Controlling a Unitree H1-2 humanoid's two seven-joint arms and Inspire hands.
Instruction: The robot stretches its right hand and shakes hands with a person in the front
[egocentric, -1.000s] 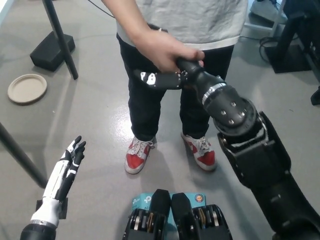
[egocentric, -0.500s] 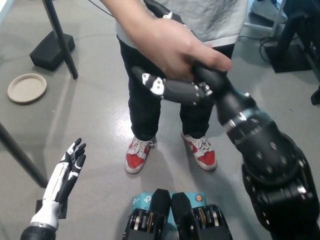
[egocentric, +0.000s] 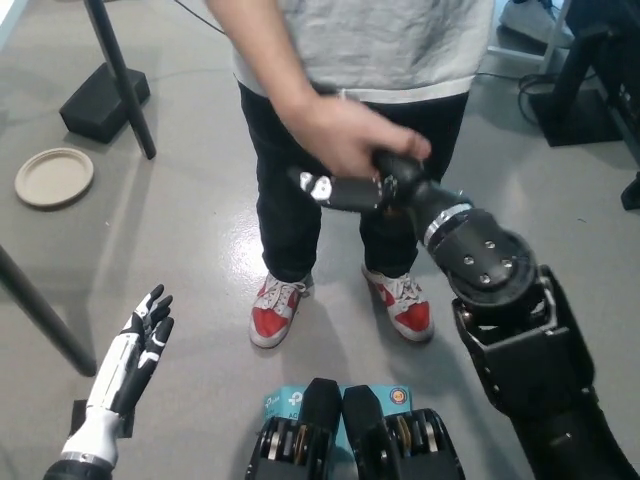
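Right hand (egocentric: 352, 188), black, clasped in the person's hand (egocentric: 350, 140), its fingers showing past the grasp; left hand (egocentric: 140, 340) released low at left, fingers spread

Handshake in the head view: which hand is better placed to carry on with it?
The right. The black right hand is stretched forward and clasped by the person's hand. The white left hand rests low at the robot's left, fingers apart, far from the person.

grey floor (egocentric: 190, 250), round plate (egocentric: 54, 177)
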